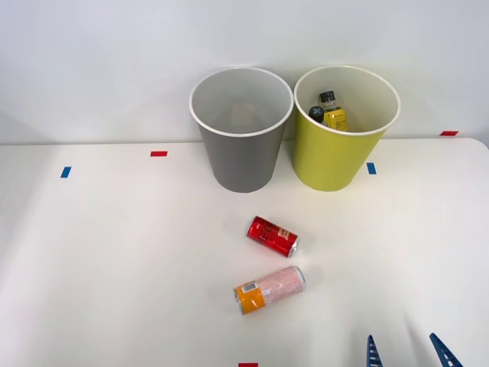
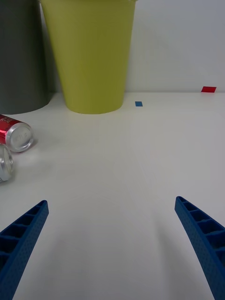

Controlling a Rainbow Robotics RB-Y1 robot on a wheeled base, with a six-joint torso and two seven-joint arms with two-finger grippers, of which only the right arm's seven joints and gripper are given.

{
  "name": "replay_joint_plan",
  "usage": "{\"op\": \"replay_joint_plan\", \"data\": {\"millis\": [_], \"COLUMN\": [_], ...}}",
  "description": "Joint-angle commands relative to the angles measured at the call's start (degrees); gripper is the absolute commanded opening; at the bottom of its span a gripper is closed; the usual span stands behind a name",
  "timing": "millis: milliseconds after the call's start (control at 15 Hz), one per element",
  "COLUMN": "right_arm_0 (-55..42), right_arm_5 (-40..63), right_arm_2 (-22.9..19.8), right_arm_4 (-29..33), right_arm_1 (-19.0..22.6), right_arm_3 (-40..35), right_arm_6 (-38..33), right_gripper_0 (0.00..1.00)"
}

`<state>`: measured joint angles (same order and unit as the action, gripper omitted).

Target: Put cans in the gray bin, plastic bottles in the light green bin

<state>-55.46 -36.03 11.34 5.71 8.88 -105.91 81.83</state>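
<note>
Two cans lie on their sides on the white table: a shiny red can point(image 1: 273, 235) point(image 2: 15, 133) and, nearer me, a pale pink can point(image 1: 269, 289) point(image 2: 4, 163) with an orange band. Behind them stand the gray bin point(image 1: 241, 145) point(image 2: 21, 56) and, to its right, the light green bin point(image 1: 336, 149) point(image 2: 91, 56). Dark plastic bottles point(image 1: 328, 111) with black caps, one yellow-labelled, poke up inside the light green bin. My right gripper point(image 1: 407, 353) point(image 2: 112, 243) is open at the table's front edge, to the right of the cans, with nothing between its fingers.
Small red and blue tape marks dot the table point(image 1: 114, 252), such as a blue mark point(image 1: 371, 168) beside the light green bin and a red mark point(image 1: 158, 154) left of the gray one. A white wall rises just behind the bins.
</note>
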Motion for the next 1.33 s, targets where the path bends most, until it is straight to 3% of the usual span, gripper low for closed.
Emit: {"op": "replay_joint_plan", "data": {"millis": [67,1333], "right_arm_0": [0.00,0.00], "right_arm_5": [0.00,0.00], "right_arm_2": [0.00,0.00], "right_arm_4": [0.00,0.00], "right_arm_1": [0.00,0.00], "right_arm_3": [0.00,0.00], "right_arm_6": [0.00,0.00], "right_gripper_0": [0.94,0.93]}}
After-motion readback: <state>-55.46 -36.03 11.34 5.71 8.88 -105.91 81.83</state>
